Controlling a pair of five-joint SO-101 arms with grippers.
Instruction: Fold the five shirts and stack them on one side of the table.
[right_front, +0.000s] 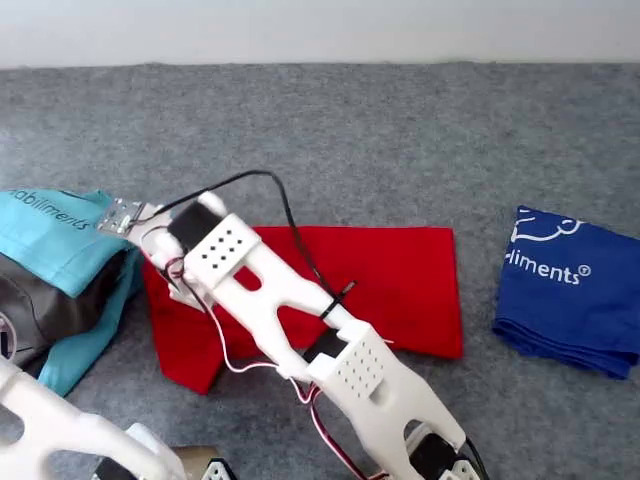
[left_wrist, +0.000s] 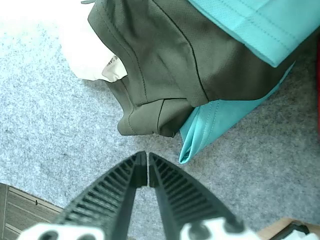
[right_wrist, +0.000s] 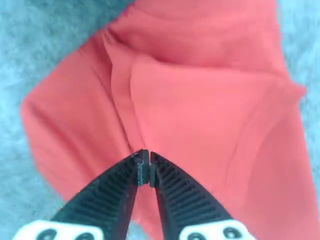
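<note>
Right tool (right_wrist: 144, 164) closed, red shirt (right_front: 400, 285) stretched left-right

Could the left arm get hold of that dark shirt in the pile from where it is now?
Probably yes. The left tool hangs shut over the grey cover, with nothing between it and the near corner of the dark shirt. The teal shirt lies over part of it, though.

Your right pincer (right_wrist: 144, 169) is on a plain red shirt (right_wrist: 200, 100). Left pincer (left_wrist: 148, 170) faces a dark olive shirt (left_wrist: 165, 65) and a teal shirt (left_wrist: 250, 25).
</note>
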